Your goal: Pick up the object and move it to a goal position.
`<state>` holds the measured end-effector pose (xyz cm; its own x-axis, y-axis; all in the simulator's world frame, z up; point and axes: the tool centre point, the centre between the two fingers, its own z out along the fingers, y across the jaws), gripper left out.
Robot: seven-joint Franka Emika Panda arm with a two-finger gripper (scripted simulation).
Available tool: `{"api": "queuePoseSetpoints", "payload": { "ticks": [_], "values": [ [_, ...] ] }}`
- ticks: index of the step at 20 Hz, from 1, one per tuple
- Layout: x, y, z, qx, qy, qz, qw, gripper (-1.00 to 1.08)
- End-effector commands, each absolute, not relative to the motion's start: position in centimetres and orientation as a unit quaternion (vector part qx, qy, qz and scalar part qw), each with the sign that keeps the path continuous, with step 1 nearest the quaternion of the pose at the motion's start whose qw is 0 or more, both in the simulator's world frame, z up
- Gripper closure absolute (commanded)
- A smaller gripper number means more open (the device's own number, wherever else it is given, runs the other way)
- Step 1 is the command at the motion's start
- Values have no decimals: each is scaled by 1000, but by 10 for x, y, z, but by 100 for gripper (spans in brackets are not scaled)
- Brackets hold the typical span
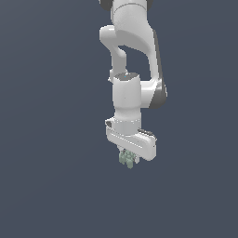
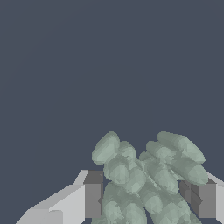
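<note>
Object (image 2: pixel 140 183) sits between fingers (image 2: pixel 92 197), pads touching both sides, clamped. Gripper (image 1: pixel 128 157) points down; cluster pokes out just below fingers. Goal not visible; carry direction cannot tell.

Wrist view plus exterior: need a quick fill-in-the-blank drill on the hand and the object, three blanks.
1. The knobbly cluster sits ____ the two fingers of the hand.
2. The cluster's colour is pale grey-____.
3. In the exterior view, the cluster pokes out ____ the white hand.

Missing words: between; green; below
</note>
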<state>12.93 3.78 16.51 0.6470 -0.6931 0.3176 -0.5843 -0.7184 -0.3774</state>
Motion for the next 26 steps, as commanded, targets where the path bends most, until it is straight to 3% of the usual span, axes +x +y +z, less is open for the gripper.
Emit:
{"api": "queuePoseSetpoints", "payload": {
  "ticks": [1, 26],
  "values": [
    [132, 52, 180, -884, 374, -247, 134, 108],
    [146, 135, 295, -754, 486, -388, 211, 108]
  ]
}}
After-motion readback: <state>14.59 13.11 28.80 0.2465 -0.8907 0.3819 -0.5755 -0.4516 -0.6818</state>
